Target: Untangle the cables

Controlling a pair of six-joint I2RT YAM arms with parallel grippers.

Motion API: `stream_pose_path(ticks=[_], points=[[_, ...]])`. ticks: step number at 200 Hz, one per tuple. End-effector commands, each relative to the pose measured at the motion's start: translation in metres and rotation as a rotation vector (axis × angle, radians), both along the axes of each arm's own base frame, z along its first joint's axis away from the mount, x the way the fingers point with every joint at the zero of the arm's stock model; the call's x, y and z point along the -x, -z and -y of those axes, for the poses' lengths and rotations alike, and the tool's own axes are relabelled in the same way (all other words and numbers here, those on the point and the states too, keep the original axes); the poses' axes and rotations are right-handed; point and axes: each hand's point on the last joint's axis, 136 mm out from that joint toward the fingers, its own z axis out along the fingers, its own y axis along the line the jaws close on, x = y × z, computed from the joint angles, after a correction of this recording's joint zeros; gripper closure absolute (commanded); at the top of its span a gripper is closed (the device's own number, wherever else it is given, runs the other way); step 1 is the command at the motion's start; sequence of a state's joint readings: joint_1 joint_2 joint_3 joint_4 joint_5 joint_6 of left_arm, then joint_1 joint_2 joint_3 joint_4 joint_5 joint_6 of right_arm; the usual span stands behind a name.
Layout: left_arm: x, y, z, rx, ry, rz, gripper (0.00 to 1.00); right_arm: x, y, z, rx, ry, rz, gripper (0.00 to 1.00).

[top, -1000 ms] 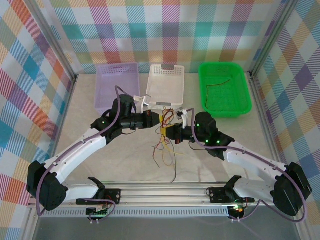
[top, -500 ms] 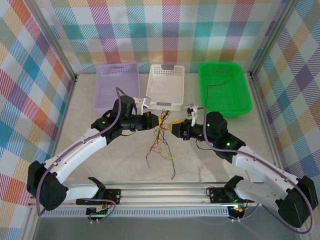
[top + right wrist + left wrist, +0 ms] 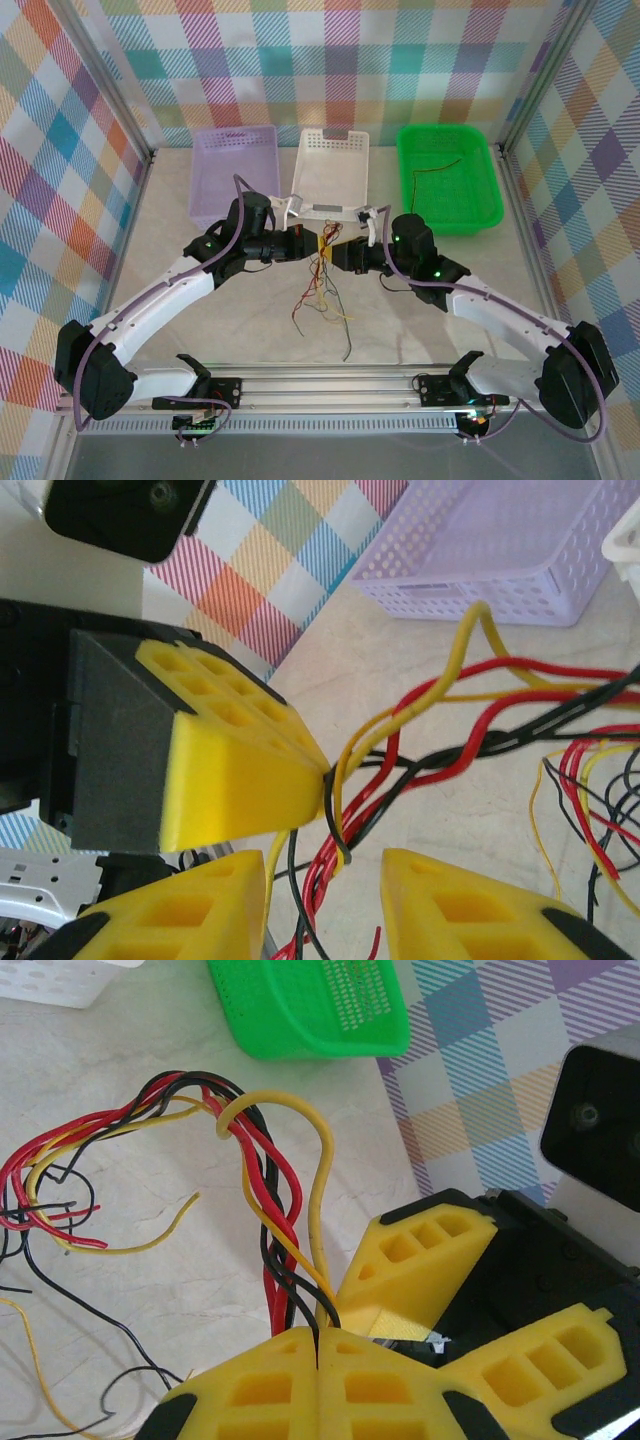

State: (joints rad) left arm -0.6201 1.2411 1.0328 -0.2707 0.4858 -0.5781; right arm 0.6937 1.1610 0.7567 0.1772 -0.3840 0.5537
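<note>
The cables [image 3: 322,295] are a bunch of thin red, yellow and black wires. Their top is pinched in my left gripper [image 3: 318,243] above the table's middle, and the loose ends trail down onto the tabletop. In the left wrist view the left gripper [image 3: 318,1345] is shut on the cables [image 3: 270,1190]. My right gripper [image 3: 338,255] is right against it from the right. In the right wrist view the right gripper [image 3: 325,905] is open, with strands of the cables [image 3: 470,740] running through the gap between its fingers.
Three baskets stand along the back: purple [image 3: 230,175], white [image 3: 330,172] and green [image 3: 450,200]. One loose wire [image 3: 440,166] lies in the green one. Checked walls close in the table on three sides.
The right gripper drew away to the right, opened, and has come back against the left gripper at the bundle. The left gripper has stayed shut on the cables.
</note>
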Motion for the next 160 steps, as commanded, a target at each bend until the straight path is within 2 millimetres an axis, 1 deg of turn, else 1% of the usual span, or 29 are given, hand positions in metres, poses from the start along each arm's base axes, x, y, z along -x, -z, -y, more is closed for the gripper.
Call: stream_pose_path(ticks=[1, 36, 53, 68, 95, 129, 140, 153, 160], points=[[0.002, -0.016, 0.006, 0.018, 0.035, 0.048, 1.00, -0.007, -0.020, -0.006, -0.045, -0.006, 0.053, 0.63], [0.003, -0.017, 0.006, 0.021, 0.039, 0.048, 1.00, -0.007, -0.016, -0.008, -0.054, -0.013, 0.057, 0.61], [0.005, -0.017, 0.007, 0.022, 0.044, 0.046, 1.00, -0.007, -0.013, -0.007, -0.046, -0.012, 0.055, 0.62], [0.005, -0.018, 0.007, 0.025, 0.046, 0.048, 1.00, -0.007, -0.008, -0.006, -0.035, -0.005, 0.054, 0.65], [0.007, -0.020, 0.008, 0.038, 0.056, 0.051, 1.00, -0.009, -0.007, -0.006, -0.036, 0.004, 0.060, 0.68], [0.009, -0.024, 0.009, 0.052, 0.065, 0.058, 1.00, -0.011, -0.004, -0.008, -0.033, 0.000, 0.050, 0.70], [0.010, -0.025, 0.009, 0.057, 0.068, 0.060, 1.00, -0.011, -0.004, -0.008, -0.032, 0.003, 0.053, 0.73], [0.011, -0.027, 0.010, 0.062, 0.074, 0.065, 1.00, -0.012, -0.003, -0.008, -0.030, 0.005, 0.054, 0.74], [0.011, -0.027, 0.010, 0.065, 0.076, 0.066, 1.00, -0.012, -0.004, -0.008, -0.030, 0.005, 0.058, 0.78]])
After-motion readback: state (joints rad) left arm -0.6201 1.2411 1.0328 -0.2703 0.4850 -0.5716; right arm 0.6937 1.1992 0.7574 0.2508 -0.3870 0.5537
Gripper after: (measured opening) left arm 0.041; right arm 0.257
